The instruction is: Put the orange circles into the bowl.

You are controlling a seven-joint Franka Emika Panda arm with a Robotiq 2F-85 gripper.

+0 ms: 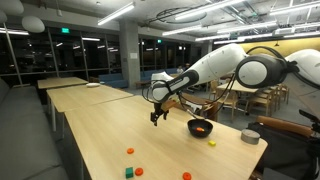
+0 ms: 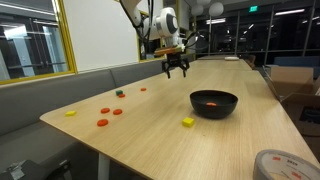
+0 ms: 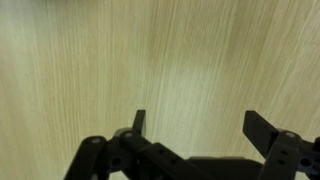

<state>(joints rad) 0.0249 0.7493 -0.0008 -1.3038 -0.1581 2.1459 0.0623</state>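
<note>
One yellow piece is lying on the bench, just in front of the single black bowl, which is showing a spot of orange inside. Five orange circles are sitting loose, well apart from the bowl, near one green block. Beyond them the end effector is hovering over bare wood, jaws spread wide and holding nothing.
</note>
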